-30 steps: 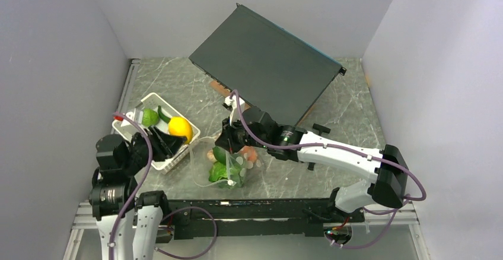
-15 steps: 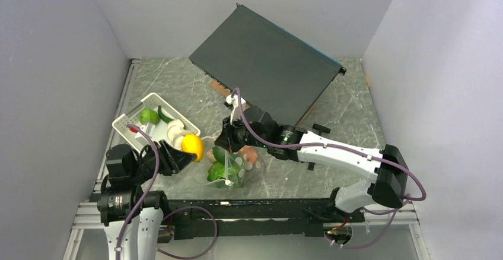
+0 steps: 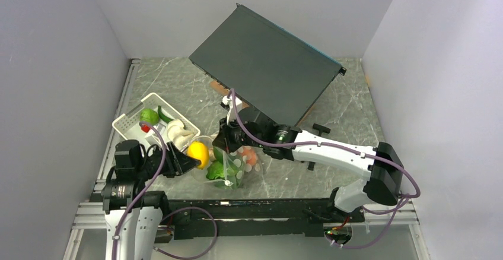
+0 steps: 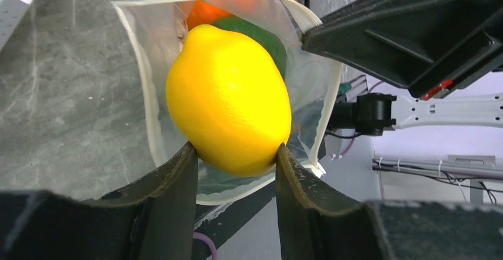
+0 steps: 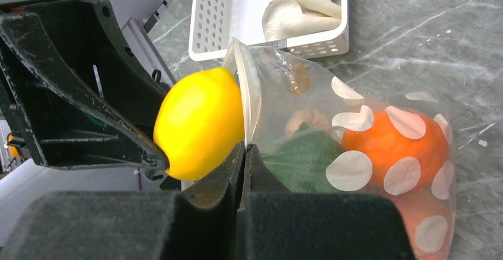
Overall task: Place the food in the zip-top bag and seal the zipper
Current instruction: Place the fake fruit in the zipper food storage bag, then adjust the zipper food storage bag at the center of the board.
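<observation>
Left gripper (image 4: 234, 149) pinching lemon (image 4: 228, 97) at bag (image 5: 308, 94) mouth. Right gripper (image 5: 244, 150) pressed together on bag rim, holding it open. Carry lemon fully past rim before release.

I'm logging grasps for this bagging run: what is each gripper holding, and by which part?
The left gripper pinches the lemon by its near end; the right gripper is shut on the mouth edge of the zip-top bag.

Grey marble tbl (image 3: 178, 85): white basket (image 3: 127, 127) L, dotted bag (image 3: 240, 166) ctr, dark panel (image 3: 267, 64) rear.
</observation>
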`<state>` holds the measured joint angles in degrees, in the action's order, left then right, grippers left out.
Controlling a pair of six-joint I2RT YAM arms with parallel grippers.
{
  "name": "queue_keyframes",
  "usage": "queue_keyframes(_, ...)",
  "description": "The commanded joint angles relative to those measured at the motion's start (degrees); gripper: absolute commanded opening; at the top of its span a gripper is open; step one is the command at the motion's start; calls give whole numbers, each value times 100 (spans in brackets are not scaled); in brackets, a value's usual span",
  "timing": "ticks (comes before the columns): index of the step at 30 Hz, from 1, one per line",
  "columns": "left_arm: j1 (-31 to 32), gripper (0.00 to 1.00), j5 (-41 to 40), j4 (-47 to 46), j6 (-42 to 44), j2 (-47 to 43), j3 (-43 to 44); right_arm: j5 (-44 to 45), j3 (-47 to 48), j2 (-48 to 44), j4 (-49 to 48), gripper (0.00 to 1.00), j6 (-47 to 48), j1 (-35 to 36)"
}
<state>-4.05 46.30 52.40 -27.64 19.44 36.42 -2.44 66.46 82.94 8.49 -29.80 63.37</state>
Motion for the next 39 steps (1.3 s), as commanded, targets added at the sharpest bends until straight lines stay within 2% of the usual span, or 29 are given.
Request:
queue_keyframes(1, 262, 30, 170, -312, 89, 129, 162, 29, 341, 81, -244, 0, -46, 7)
queue_keyframes(5, 552, 30, 10, -430, 117, 378, 174, 33, 354, 70, -252, 0, -88, 8)
queue_keyframes(7, 675, 33, -106, -450, 158, 564, 168, 21, 367, 77, -251, 0, -96, 9)
queue_keyframes(10, 779, 52, -425, -376, 275, 851, 270, -6, 376, 65, -277, 0, -95, 7)
queue_keyframes(13, 809, 60, -448, -302, 480, 1003, 520, -3, 413, 75, -225, 0, -47, 8)
queue_keyframes(16, 808, 73, -468, -249, 556, 1006, 710, 7, 392, 50, -226, 0, -18, 8)
queue_keyframes(18, 810, 77, -598, -98, 680, 1061, 801, 6, 344, 15, -265, 0, -17, 8)
queue_keyframes(24, 810, 74, -1268, 392, 688, 771, 867, -33, 290, -64, -286, 0, 41, 2)
queue_keyframes(28, 810, 63, -2075, 669, 60, 199, 596, -8, 205, -179, -308, 0, 126, -1)
queue_keyframes(31, 810, 52, -2147, 463, -503, -336, 173, -80, 156, -232, -319, 0, 143, -22)
queue_keyframes(33, 810, 53, -1912, 187, -739, -585, -127, -189, 140, -234, -338, 0, 125, -34)
queue_keyframes(35, 810, 58, -1935, 188, -857, -665, -310, -252, 135, -253, -339, 0, 124, -40)
queue_keyframes(39, 810, 60, -1558, 29, -1003, -664, -607, -292, 45, -325, -391, 0, 91, -36)
